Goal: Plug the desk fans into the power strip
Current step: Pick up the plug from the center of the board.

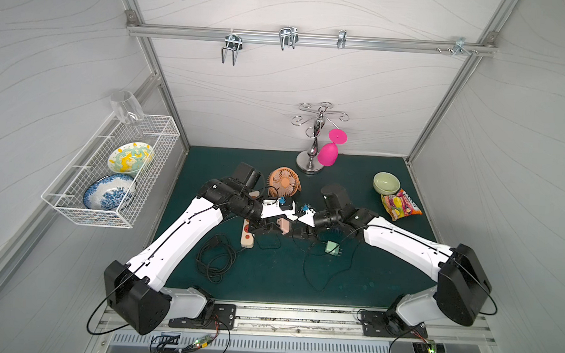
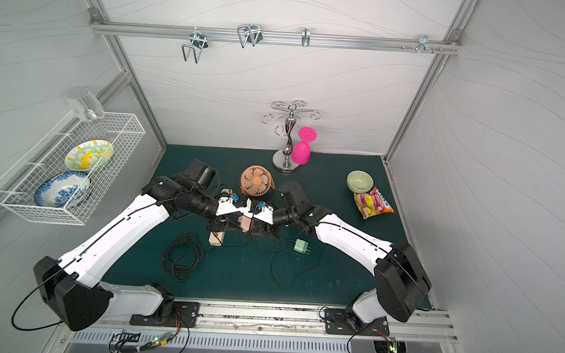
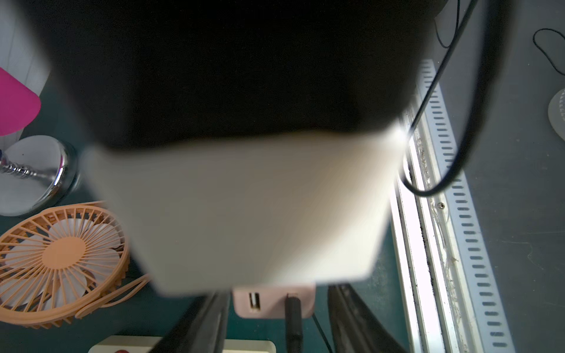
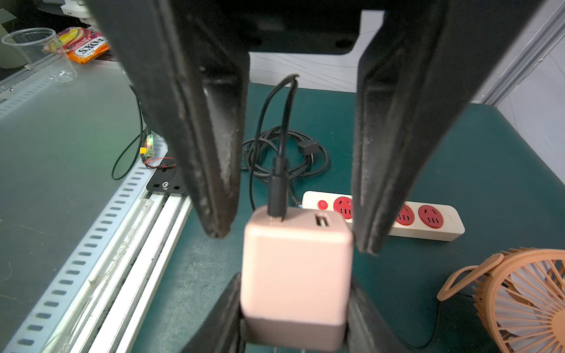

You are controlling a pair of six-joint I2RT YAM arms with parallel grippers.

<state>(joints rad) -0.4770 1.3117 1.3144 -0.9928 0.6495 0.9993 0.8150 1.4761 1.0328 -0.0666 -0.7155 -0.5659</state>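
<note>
Nearest the front of the green worktop (image 1: 268,277): a loose coil of black cord (image 1: 215,257) and, to its right, a green adapter (image 1: 333,248) lying flat. Just behind the coil, the power strip (image 4: 434,220), flat on the worktop beneath the left arm, mostly hidden in both top views, only its switch end clear. From the right wrist, red switch and three red sockets in view, one half behind a finger. Above the strip, both arms meeting tip to tip at a pink adapter (image 4: 295,275) with a black cable plugged into one face, prongs out of sight. Right gripper clamped on the pink adapter, fingers pressed to both flanks. The left wrist view largely blocked by a blurred black-and-white mass. Left gripper astride the cable end, jaws parted, one finger against the adapter's edge, a sliver of worktop beside the other. Not pinching, merely flanking. Behind the grippers, the desk fan (image 1: 284,183), cut off by the frame edge in both wrist views. Farther right, a pale bowl (image 1: 386,183) with a snack bag (image 1: 401,204) just beside it. Farthest back, a chrome stand (image 1: 312,159) with a pink glass (image 1: 328,155) hung upside down.
</note>
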